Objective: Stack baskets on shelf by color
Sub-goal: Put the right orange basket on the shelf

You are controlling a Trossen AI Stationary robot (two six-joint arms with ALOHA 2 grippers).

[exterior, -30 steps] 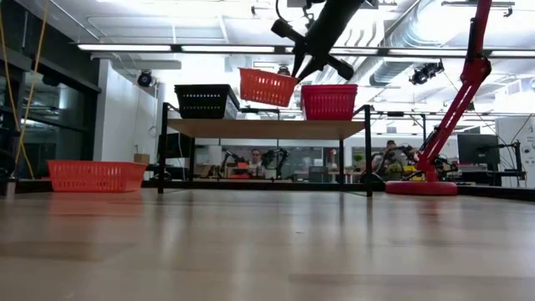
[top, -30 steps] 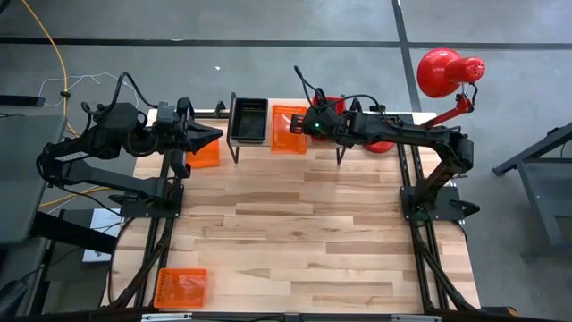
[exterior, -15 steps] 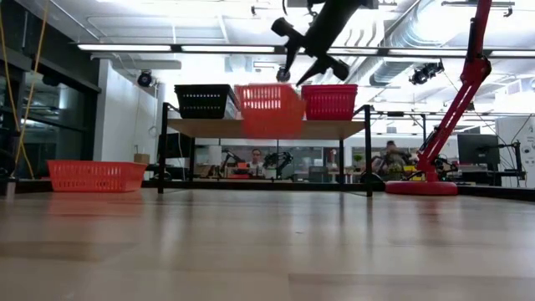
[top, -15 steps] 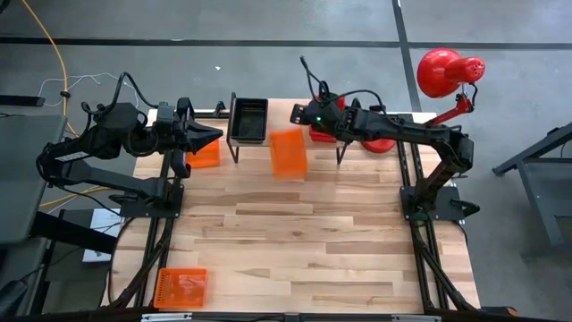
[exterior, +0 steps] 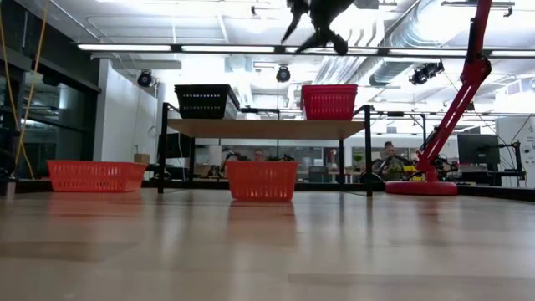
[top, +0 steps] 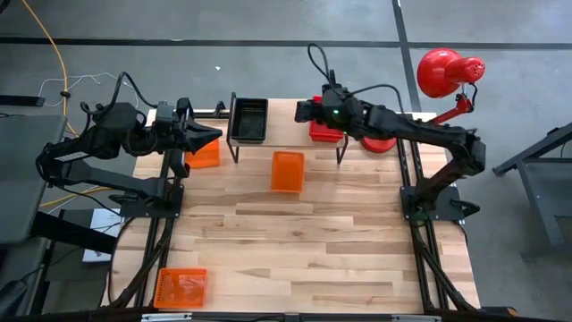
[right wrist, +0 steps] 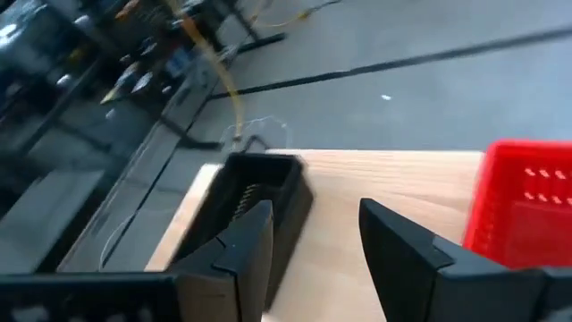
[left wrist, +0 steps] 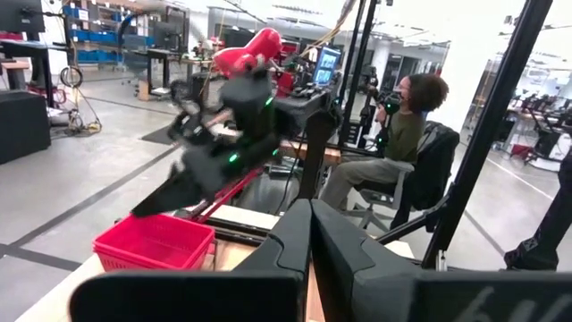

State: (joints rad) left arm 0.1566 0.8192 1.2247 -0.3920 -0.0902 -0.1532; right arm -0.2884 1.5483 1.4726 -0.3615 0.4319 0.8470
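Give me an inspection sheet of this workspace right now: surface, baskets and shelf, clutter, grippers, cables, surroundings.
Surface: wooden table, bare at its middle.
Job's things: shelf carries black basket and red basket; orange basket on the table before it; two more orange baskets.
Clutter: red desk lamp.
Grippers: right gripper open above the shelf; left gripper shut, at the table's left edge.
Cables: yellow cable on the floor.
Surroundings: seated person.

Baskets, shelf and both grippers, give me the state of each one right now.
Black basket: upright on shelf.
Red basket: upright on shelf.
Orange basket: on table in front of shelf, not held.
Orange basket by left gripper: on table.
Orange basket at near corner: on table.
Right gripper: empty, jaws open, above shelf.
Left gripper: waiting beside shelf.
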